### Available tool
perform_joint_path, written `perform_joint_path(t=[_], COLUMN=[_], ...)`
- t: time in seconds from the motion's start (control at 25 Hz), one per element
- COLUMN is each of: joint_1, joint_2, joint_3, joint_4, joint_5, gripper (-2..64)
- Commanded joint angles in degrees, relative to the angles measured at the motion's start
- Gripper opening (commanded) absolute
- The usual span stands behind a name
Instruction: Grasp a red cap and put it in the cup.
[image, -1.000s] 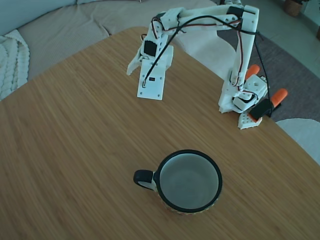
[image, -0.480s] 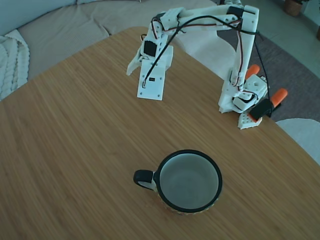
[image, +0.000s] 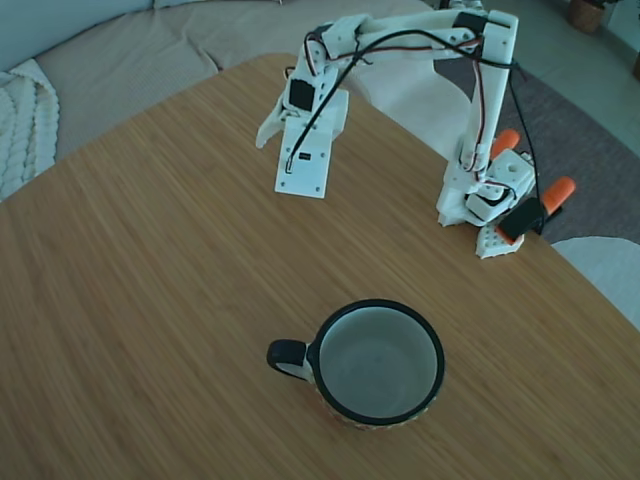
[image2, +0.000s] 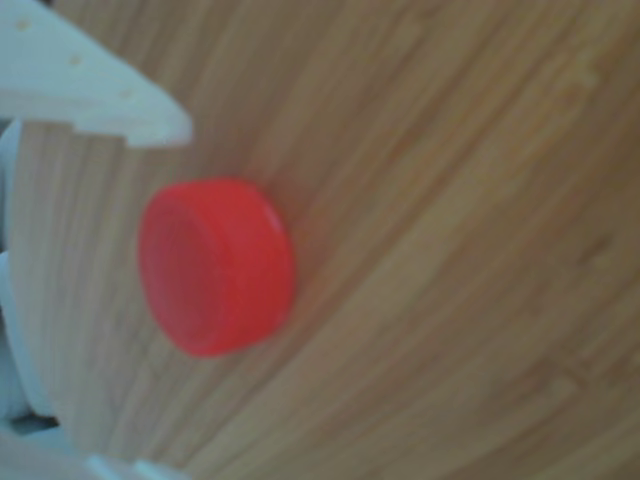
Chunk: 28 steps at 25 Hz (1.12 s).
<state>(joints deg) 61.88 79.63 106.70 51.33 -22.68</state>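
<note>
Wooden table (image: 150, 300), tool (image2: 90, 290) barely shifted, open around red cap (image2: 213, 266), ungripped

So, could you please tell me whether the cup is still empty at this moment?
Empty: the fixed view shows only the cup's bare grey inside, and the red cap lies on the wooden table.

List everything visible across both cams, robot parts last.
red cap: 1, bright red, on the wood between the gripper fingers in the other view; hidden in the fixed view
cup: 1, black rim and handle, pale grey inside, near edge of table, empty
table: 1, light wood
sofa: 1, beige, behind the table
rug: 1, grey-brown, on the floor at right
clamps: 2 orange handles, at the arm's base
arm: 1, white, bent over the far table
gripper: 1, white, open around the cap
</note>
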Motion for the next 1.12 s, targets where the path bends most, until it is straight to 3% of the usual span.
perform_joint_path(t=[0.0, 0.84, 0.92, 1.08], joint_1=[0.1, 0.2, 0.2, 0.2], joint_2=[0.6, -0.5, -0.5, -0.5], joint_3=[-0.4, -0.5, -0.5, -0.5], joint_4=[0.5, 0.5, 0.5, 0.5], joint_5=[-0.3, -0.3, -0.3, -0.3], gripper=[42.0, 41.9, 38.2, 23.1])
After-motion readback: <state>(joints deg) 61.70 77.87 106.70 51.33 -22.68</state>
